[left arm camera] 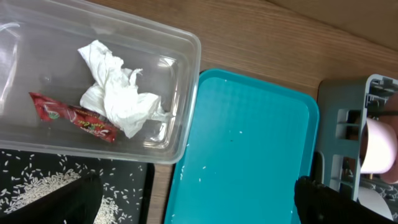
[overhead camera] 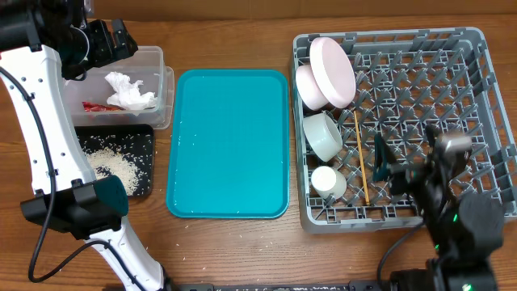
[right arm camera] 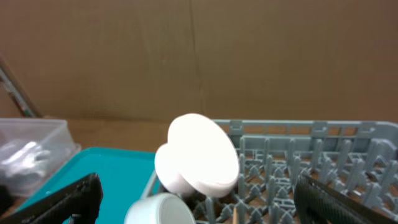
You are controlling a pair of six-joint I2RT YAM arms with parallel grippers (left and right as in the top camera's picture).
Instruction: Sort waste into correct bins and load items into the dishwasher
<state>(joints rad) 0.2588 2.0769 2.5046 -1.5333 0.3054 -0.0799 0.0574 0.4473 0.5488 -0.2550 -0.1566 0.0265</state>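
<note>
The clear tub (overhead camera: 164,81) holds crumpled white tissue (overhead camera: 129,90) and a red wrapper (overhead camera: 97,107); both also show in the left wrist view, tissue (left arm camera: 118,93) and wrapper (left arm camera: 71,115). The black tray (overhead camera: 145,137) holds loose rice (overhead camera: 113,166). The grey dish rack (overhead camera: 452,89) holds a plate (overhead camera: 333,71), two bowls (overhead camera: 308,87) (overhead camera: 323,136), a cup (overhead camera: 329,183) and chopsticks (overhead camera: 360,158). My left gripper (overhead camera: 109,40) (left arm camera: 199,205) is open and empty above the tub's far end. My right gripper (overhead camera: 404,160) (right arm camera: 199,205) is open and empty over the rack's front.
A large teal tray (overhead camera: 229,144) lies between the bins and the rack, with a few stray rice grains on it (left arm camera: 249,143). The right wrist view shows the plate (right arm camera: 202,155) leaning on the rack's pegs (right arm camera: 311,155).
</note>
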